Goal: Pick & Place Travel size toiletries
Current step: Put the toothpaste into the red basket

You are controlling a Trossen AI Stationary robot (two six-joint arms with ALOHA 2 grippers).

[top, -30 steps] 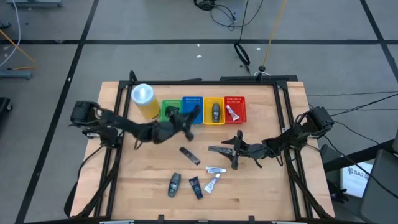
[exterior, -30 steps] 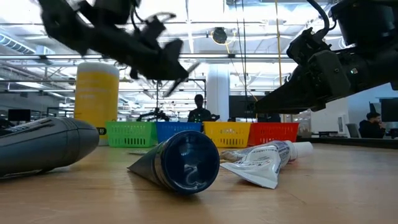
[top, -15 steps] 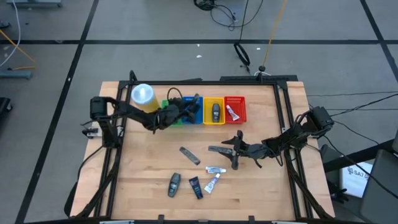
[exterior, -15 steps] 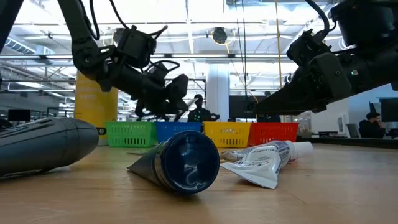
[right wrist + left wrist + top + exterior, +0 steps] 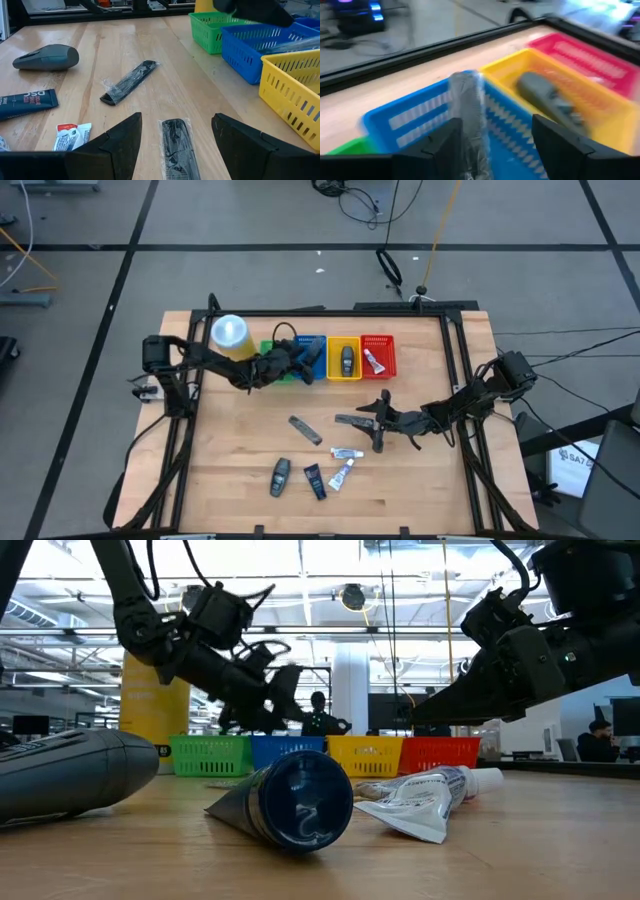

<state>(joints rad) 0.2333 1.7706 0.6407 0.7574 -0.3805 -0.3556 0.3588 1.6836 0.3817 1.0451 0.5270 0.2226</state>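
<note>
My left gripper (image 5: 300,362) (image 5: 495,122) stands open over the blue basket (image 5: 410,117) at the far edge. A grey plastic-wrapped item (image 5: 469,107) stands between its fingers, above the basket's wall. My right gripper (image 5: 373,423) (image 5: 176,117) is open at the table's right, its fingers on either side of a wrapped black comb (image 5: 177,142) that lies flat on the table. A dark grey stick (image 5: 346,358) lies in the yellow basket and a white tube (image 5: 372,361) in the red one. My left gripper: the wrapped item (image 5: 470,140) stands upright between the open fingers, close by one finger (image 5: 442,150) and well apart from the other. The picture is blurred, so I cannot tell whether that finger touches it.
A tall yellow canister (image 5: 231,340) and a green basket (image 5: 270,352) stand left of the blue one. On the table lie another wrapped comb (image 5: 305,430), a grey oval stick (image 5: 281,476), a dark blue tube (image 5: 315,481) and two white tubes (image 5: 345,463).
My left gripper has gone from the middle of the table toward the far edge and down, rolling as it went, carrying the wrapped item to the blue basket. It is still moving there.
</note>
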